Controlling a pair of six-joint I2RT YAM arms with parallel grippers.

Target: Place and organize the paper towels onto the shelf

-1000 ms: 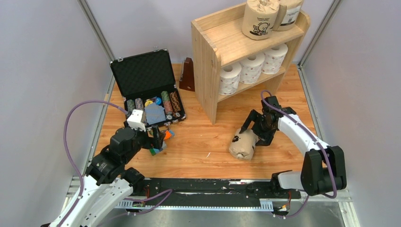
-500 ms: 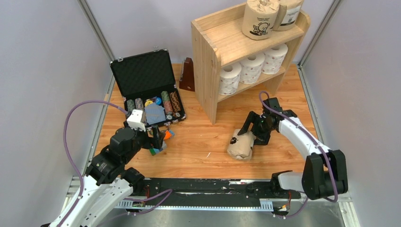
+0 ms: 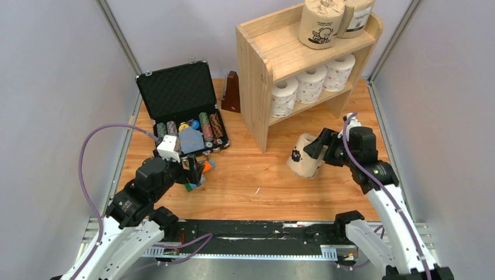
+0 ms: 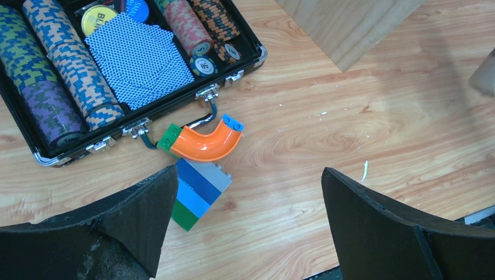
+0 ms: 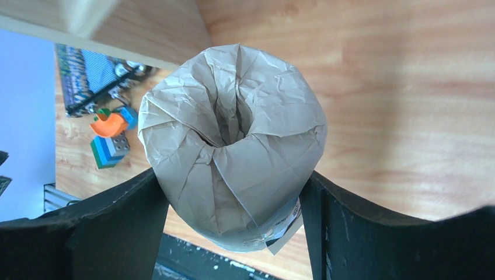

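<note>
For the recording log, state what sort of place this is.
Probably a lab robot cell: plain grey walls box in a wooden table, the left arm and right arm mount on a black rail at its near edge, and the shelf looks staged.

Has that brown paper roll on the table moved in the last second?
Yes. The brown roll, clamped in the right gripper, has moved up the top view, closer to the shelf.

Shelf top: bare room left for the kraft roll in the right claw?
Yes: the shelf top is bare from its left rim to the two kraft rolls at the right end. Crowded: the tier below, filled by three white rolls.
</note>
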